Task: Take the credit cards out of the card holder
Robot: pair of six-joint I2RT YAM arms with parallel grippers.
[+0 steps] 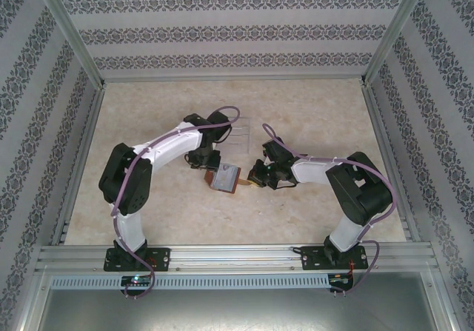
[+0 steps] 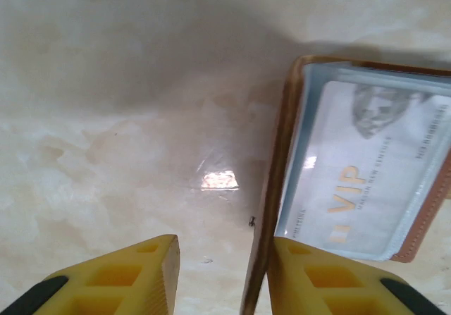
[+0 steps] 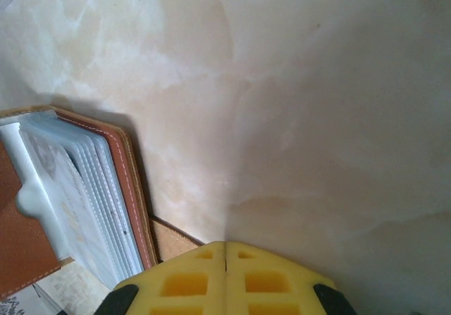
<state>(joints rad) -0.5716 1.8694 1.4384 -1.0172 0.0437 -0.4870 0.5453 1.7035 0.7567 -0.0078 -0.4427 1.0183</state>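
Reddish-brown leather folding card holder [image 1: 226,176] lay open mid-table. Its thin, pale VIP credit card [image 2: 366,188] looked stiff and slick in its clear sleeve; best pinched by an edge. The left gripper [image 2: 224,258] stood part-open astride the holder's rim, and the right gripper [image 3: 225,248] was pressed shut.

Card [image 2: 366,174] reads "VIP"; smaller print too blurred.

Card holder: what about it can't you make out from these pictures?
- Card count: right wrist view, the card holder has sleeves that overlap edge-on.
- VIP card small print: left wrist view, blurred, cut off at the right edge.
- Top view: card holder too small for detail.
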